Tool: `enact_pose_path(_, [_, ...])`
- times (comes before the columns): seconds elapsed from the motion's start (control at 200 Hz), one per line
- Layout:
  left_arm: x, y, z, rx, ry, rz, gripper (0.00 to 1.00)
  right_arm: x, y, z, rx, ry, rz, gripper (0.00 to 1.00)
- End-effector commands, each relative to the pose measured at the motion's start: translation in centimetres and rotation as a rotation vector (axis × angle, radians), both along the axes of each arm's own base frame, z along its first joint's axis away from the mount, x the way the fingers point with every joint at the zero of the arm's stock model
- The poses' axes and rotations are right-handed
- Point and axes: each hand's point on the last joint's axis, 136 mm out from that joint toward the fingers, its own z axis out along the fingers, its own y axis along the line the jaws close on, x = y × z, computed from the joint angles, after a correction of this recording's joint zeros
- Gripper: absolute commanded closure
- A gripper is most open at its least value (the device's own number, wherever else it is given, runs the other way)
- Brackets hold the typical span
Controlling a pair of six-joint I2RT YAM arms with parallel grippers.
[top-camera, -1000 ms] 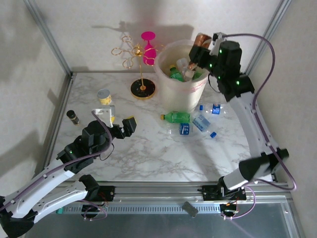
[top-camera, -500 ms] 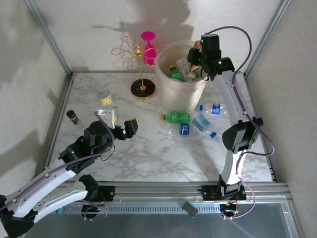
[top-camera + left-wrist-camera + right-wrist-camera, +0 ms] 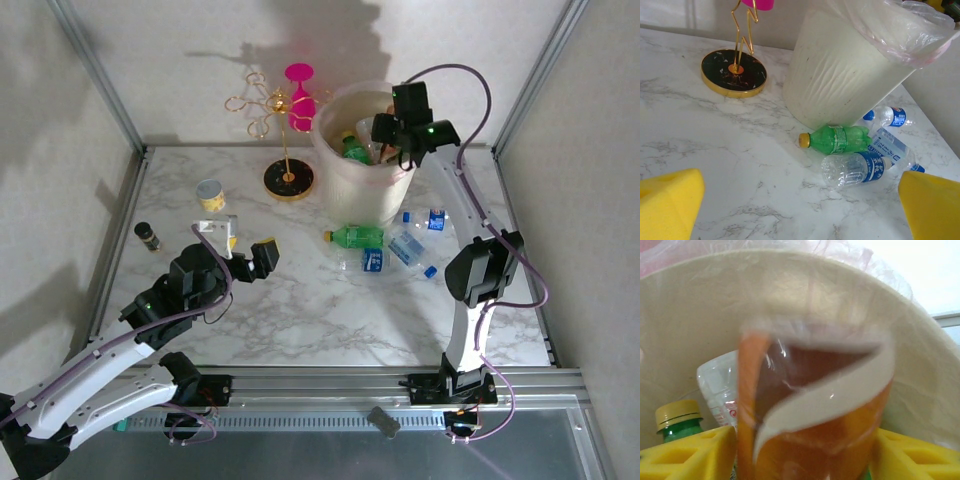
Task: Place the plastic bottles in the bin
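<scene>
Right gripper [image 3: 392, 130] hangs over bin [image 3: 352, 200], far right. Orange bottle [image 3: 815, 435] sits between its pads; gripped or loose, cannot tell. It should let go fully above the opening. Left gripper [image 3: 245, 243] is wide open and empty, near left.

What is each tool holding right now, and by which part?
Left tool: nothing, pads wide apart. Right tool, over the bin: an orange-labelled bottle sits between its pads at the label, blurred; whether it is gripped cannot be told.
</scene>
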Motion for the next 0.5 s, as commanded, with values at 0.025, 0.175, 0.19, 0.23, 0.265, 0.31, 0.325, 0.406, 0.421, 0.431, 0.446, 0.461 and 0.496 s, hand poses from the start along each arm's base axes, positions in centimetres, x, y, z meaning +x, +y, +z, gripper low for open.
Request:
enact_pose_path(0.025, [0.1, 0.3, 0.1, 0.003, -0.019, 0.005, 0.01, -0.2, -0.5, 0.2, -0.029, -0.005, -0.017, 0.24])
enact_pose_path(0.175, [0.1, 0.5, 0.3, 0.001, -0.025, 0.013, 0.02, -1.1, -1.5, 2.4, -0.038, -0.046, -0.041, 0.19])
enact_pose_path(0.19, [0.1, 0.6, 0.3, 0.003, -0.025, 0.014, 0.02, -1.2, -1.4, 2.6, -0.035, -0.05, -0.04, 0.19])
enact_pose_path(0.23, [0.0, 0.6, 0.3, 0.0, -0.027, 0.015, 0.02, -1.6, -1.6, 3.7, -0.028, -0.074, -0.04, 0.19])
enact_pose_path(0.265, [0.1, 0.6, 0.4, 0.0, -0.029, 0.017, 0.02, -2.0, -1.7, 4.6, -0.019, -0.092, -0.039, 0.19])
enact_pose_path(0.31, [0.0, 0.7, 0.4, -0.001, -0.03, 0.02, 0.02, -2.6, -1.6, 5.7, -0.001, -0.114, -0.027, 0.2])
enact_pose_path(0.325, [0.0, 0.7, 0.5, -0.003, -0.032, 0.02, 0.02, -2.8, -1.5, 6.2, 0.007, -0.125, -0.021, 0.21])
enact_pose_path(0.406, [-0.1, 0.7, 0.9, -0.021, -0.037, 0.013, 0.02, -4.2, -1.4, 7.9, 0.048, -0.16, 0.002, 0.23])
enact_pose_path(0.421, [-0.1, 0.7, 1.1, -0.027, -0.038, 0.014, 0.02, -4.5, -1.4, 8.2, 0.055, -0.166, 0.005, 0.23])
enact_pose_path(0.431, [-0.2, 0.6, 1.2, -0.034, -0.038, 0.014, 0.02, -4.6, -1.5, 8.4, 0.06, -0.169, 0.004, 0.23])
enact_pose_path(0.446, [-0.2, 0.6, 1.3, -0.04, -0.038, 0.012, 0.02, -4.9, -1.5, 8.6, 0.066, -0.172, 0.006, 0.24])
enact_pose_path(0.461, [-0.3, 0.6, 1.4, -0.05, -0.036, 0.009, 0.02, -5.2, -1.5, 8.9, 0.075, -0.18, 0.007, 0.24])
enact_pose_path(0.496, [-0.4, 0.4, 1.9, -0.076, -0.036, 0.002, 0.02, -6.0, -1.6, 9.4, 0.091, -0.193, 0.016, 0.24])
